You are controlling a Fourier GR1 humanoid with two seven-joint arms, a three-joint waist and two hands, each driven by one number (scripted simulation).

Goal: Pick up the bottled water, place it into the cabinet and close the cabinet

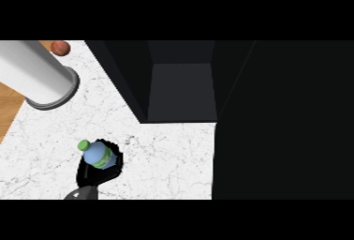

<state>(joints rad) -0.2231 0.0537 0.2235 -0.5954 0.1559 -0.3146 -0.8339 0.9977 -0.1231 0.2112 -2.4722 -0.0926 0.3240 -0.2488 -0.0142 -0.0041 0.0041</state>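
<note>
my black left hand (97, 172) curls round the bottled water (99, 156), which is pale blue with a green cap and a green band. the counter (166, 154) is white marble with fine dark veins. the cabinet (181, 84) is black, its inside dark grey. near the counter's far left corner stands a white cylinder (38, 72) with a grey rim, and a reddish-brown ball (60, 47).

White, grey-veined marble counter top (173, 154): dark open-fronted cabinet (181, 89) stands at far edge, large white cylinder with grey rim (38, 75) near left edge, small reddish-brown ball (60, 47) at far-left corner.
</note>
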